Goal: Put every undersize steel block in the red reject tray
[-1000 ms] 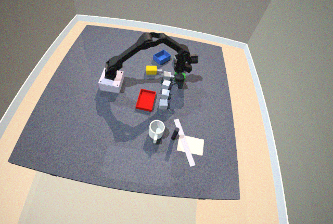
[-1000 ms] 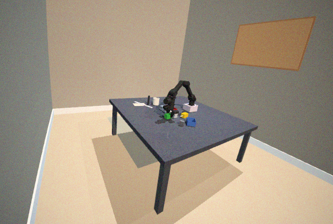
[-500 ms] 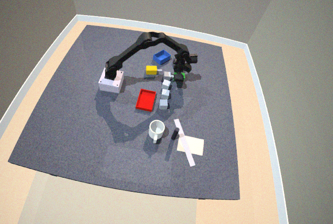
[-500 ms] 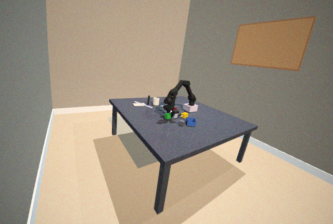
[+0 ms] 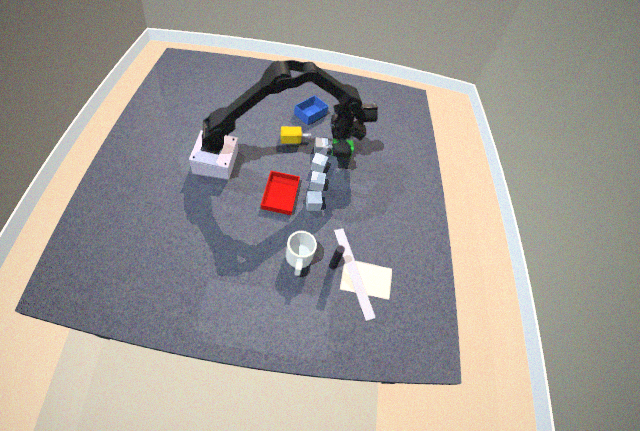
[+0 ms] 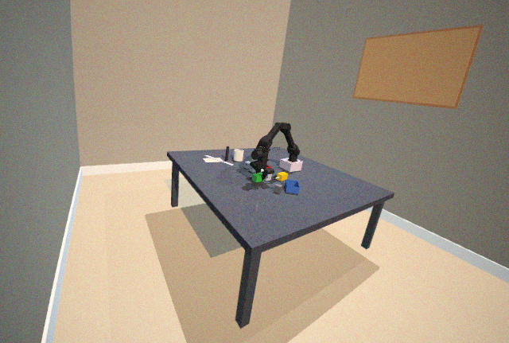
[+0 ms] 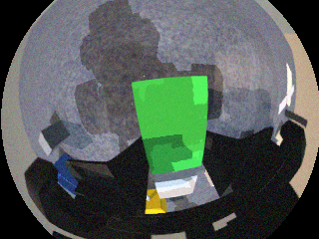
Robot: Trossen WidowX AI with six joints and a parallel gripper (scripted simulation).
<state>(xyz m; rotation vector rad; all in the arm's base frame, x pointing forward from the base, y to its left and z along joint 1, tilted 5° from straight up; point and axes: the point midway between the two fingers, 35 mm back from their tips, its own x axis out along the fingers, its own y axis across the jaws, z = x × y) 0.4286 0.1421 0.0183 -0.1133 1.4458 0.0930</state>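
Currently, the tool (image 5: 342, 148) (image 6: 262, 174) (image 7: 174, 144), part-open, grips the green gauge (image 5: 352, 146) (image 6: 257, 177) (image 7: 171, 117), well inside the table's (image 5: 232, 312) (image 6: 312, 203) (image 7: 239, 45) edges.

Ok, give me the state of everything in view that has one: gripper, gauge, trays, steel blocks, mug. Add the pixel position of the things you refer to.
Gripper (image 5: 341, 148) (image 7: 171, 124): shut on the green gauge.
Green gauge (image 6: 257, 177) (image 7: 171, 119): held, beside the end block of the row; how far its pin is in, cannot tell.
Red reject tray (image 5: 280, 192): upright, empty.
Blue tray (image 5: 311, 110) (image 6: 292, 187): upright, no block seen inside.
Steel blocks (image 5: 314, 201): four in a row, outside the trays.
White mug (image 5: 301, 248) (image 6: 238, 155): upright.
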